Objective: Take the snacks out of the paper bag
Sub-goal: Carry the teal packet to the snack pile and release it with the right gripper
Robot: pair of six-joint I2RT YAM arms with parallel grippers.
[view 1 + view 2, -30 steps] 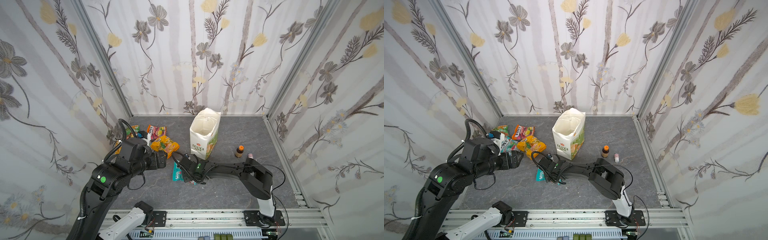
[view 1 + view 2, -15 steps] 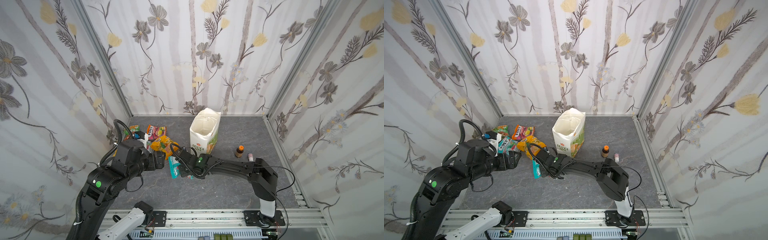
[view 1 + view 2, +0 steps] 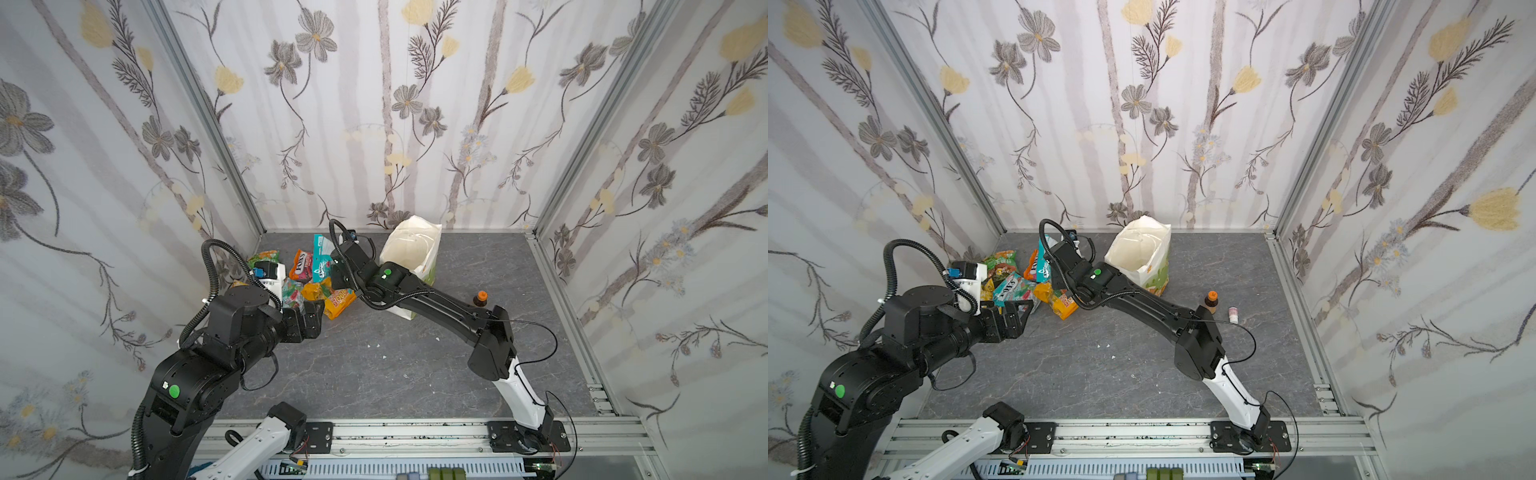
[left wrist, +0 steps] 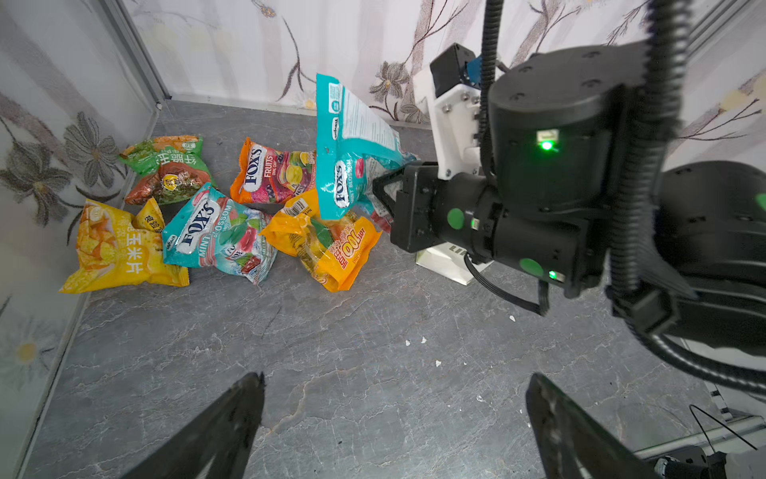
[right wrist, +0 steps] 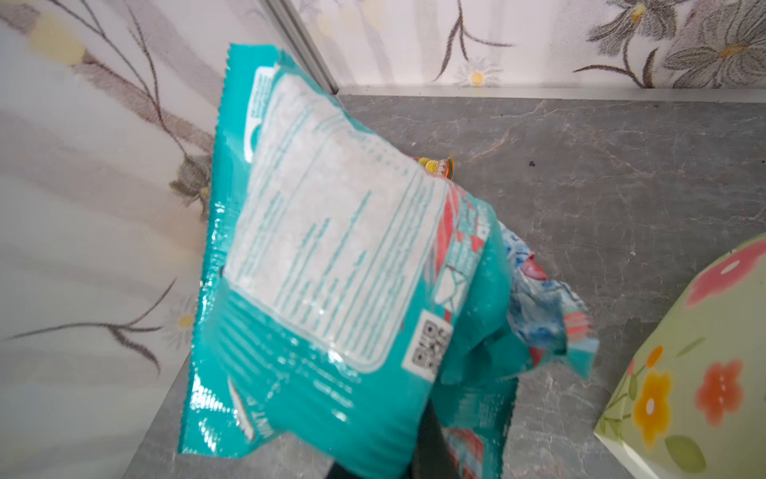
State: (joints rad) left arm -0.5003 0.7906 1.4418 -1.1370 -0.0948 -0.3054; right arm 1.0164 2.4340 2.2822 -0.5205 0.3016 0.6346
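Worktop (image 3: 374,374) lies bare in front, leaving open room. Left tool (image 4: 393,379), spread wide and empty, hovers over it, aimed at five snacks (image 4: 224,232) heaped beyond, near the left wall. Over the heap's right edge, the right tool (image 4: 383,195) pinches a teal packet (image 4: 352,145) near its lower end, long axis upright, off the worktop. The right arm is nearer. Behind that arm the bag (image 3: 411,249) stands mouth up; its contents cannot be told.
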